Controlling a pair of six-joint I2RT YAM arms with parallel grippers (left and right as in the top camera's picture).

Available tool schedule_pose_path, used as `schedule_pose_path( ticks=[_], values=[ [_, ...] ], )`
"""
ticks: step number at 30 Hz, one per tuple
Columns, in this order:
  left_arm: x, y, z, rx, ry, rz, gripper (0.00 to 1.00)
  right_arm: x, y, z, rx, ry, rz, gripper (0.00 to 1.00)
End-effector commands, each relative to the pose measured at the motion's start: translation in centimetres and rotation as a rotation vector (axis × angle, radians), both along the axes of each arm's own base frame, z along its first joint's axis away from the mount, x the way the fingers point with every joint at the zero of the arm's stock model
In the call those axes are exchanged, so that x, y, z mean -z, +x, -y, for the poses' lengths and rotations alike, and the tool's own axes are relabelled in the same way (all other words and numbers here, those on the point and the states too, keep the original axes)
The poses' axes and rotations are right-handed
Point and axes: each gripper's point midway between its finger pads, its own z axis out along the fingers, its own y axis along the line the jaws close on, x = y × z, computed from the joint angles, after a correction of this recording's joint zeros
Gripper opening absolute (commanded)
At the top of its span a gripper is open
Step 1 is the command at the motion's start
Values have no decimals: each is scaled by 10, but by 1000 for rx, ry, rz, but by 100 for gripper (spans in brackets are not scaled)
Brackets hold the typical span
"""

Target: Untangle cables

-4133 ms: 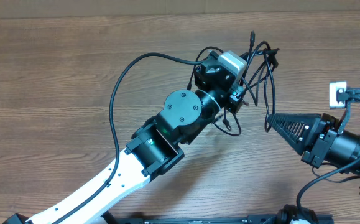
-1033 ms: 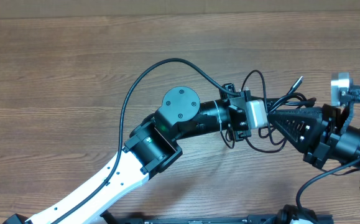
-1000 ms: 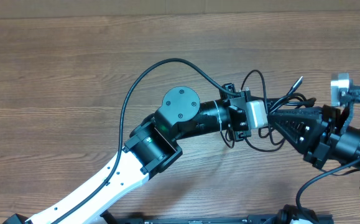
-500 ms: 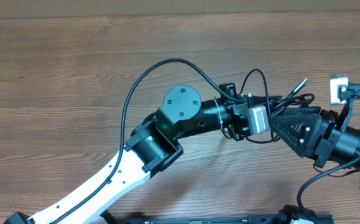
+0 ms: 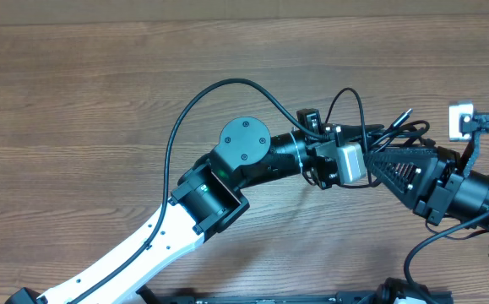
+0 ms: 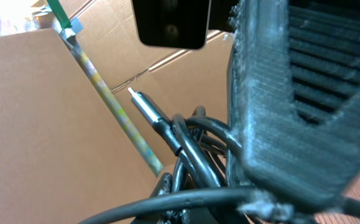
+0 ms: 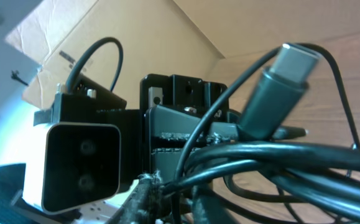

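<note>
- Step in hand, judged: the right gripper [image 5: 377,163] should take one strand only and draw it slowly away from the bundle, since taking several would likely tighten the tangle.
- Right gripper: tip against the bundle's right side; it is nearly shut; whether it is still closing cannot be told.
- Left gripper [image 5: 366,150]: pressed together, pinching the bundle of thin black looped cables [image 5: 393,128] from its left.
- Bundle: hangs above the brown wooden table [image 5: 100,101], with its grey flat plug [image 7: 291,62] sticking out.
</note>
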Motion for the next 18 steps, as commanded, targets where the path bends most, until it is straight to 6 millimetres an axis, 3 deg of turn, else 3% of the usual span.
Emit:
schedule_pose_path(
  ticks=[1, 5, 10, 18],
  values=[
    [-18, -6, -1, 11, -29, 53, 4, 0, 3, 2, 24, -11, 2, 4],
    [-18, 1, -3, -31, -34, 39, 4, 1, 3, 2, 25, -11, -4, 4],
    [-23, 36, -18, -227, -113, -130, 4, 9, -3, 1, 6, -46, 18, 4],
    [-22, 70, -40, -444, -194, -251, 4, 19, -10, -1, -27, -100, 65, 4]
  ],
)
